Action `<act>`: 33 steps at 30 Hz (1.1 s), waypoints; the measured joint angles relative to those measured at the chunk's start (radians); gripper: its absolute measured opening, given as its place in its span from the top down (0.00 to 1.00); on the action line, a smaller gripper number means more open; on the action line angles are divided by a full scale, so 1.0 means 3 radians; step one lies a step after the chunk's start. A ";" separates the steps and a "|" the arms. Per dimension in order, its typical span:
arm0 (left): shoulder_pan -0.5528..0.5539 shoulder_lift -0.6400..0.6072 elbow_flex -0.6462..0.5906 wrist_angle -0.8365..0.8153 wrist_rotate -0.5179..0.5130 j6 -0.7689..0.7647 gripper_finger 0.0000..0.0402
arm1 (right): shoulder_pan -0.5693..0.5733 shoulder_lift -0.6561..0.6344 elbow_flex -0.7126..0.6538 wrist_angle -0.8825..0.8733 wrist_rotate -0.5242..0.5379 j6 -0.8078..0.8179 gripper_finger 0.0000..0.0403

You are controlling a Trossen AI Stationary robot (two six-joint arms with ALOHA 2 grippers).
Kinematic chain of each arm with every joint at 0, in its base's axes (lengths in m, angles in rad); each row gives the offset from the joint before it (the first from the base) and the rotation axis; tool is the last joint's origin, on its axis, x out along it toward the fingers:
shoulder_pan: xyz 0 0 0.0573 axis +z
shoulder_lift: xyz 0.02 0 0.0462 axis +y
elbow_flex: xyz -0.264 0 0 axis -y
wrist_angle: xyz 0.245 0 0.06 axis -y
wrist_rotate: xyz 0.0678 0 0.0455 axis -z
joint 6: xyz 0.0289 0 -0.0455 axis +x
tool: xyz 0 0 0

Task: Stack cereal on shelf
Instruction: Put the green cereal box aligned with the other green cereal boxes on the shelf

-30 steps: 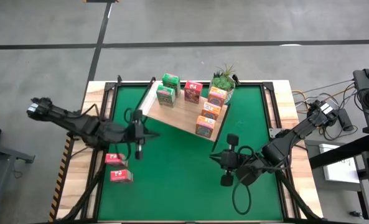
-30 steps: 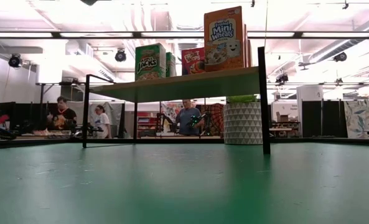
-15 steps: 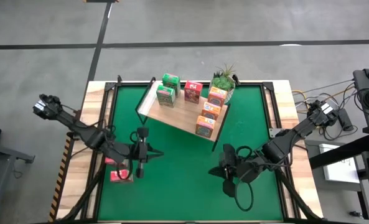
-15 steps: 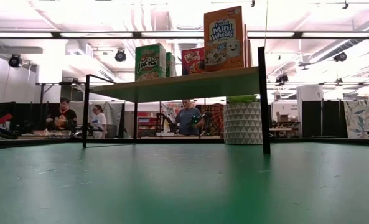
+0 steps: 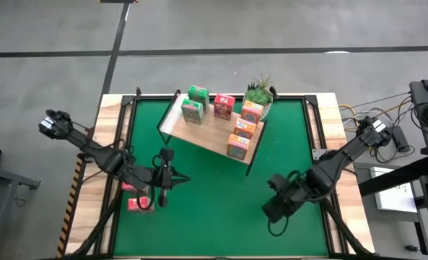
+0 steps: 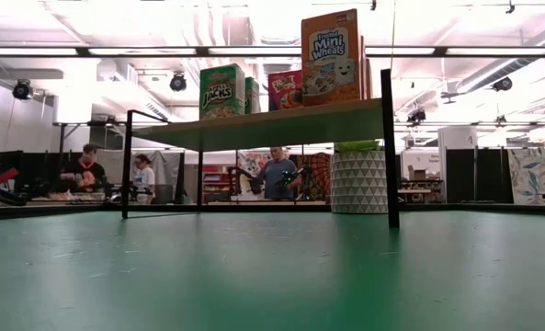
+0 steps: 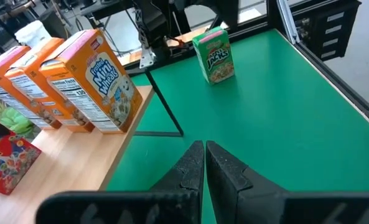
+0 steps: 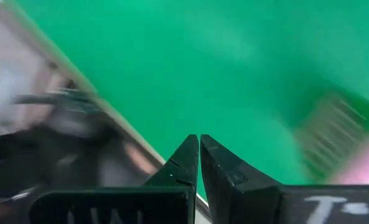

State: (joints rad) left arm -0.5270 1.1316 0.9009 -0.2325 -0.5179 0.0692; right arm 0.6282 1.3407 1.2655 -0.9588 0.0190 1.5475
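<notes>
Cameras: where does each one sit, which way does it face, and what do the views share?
High: above the table, looking straight down on the green mat and shelf; left arm and right arm show.
Low: at mat height, level toward the shelf and room; no robot part shows.
Left wrist: faces the shelf's orange cereal boxes; shut left tool.
Right wrist: close over the mat; shut right tool.
Shared: high, low and left wrist all see the shelf.

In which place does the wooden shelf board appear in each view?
High view: shelf, top centre of the mat.
Low view: edge-on at mid-height.
Left wrist view: lower left.
Right wrist view: too blurred to tell.
Shared landmark: orange Mini-Wheats boxes.
</notes>
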 joint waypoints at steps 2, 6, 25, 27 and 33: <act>0.0000 0.0000 0.0000 -0.0008 0.0001 0.0001 1.00 | 0.0030 0.0000 0.0002 -0.0451 -0.0239 0.0243 0.98; 0.0000 0.0000 0.0000 -0.0006 0.0000 0.0001 1.00 | 0.0030 0.0000 0.0049 -0.1096 -0.0401 0.0525 0.98; 0.0001 0.0000 0.0000 0.0000 0.0001 0.0000 1.00 | 0.0030 0.0000 -0.0035 -0.1235 -0.0329 0.0426 0.63; 0.0001 0.0000 0.0000 -0.0001 0.0001 0.0000 1.00 | 0.0037 0.0000 -0.0073 -0.1227 -0.0329 0.0427 0.54; 0.0001 0.0000 0.0000 -0.0004 0.0001 0.0000 1.00 | 0.0090 0.0000 -0.0188 -0.1176 -0.0328 0.0463 0.35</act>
State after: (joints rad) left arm -0.5266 1.1316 0.9009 -0.2337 -0.5175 0.0692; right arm 0.6554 1.3407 1.2091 -1.3116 -0.0794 1.6865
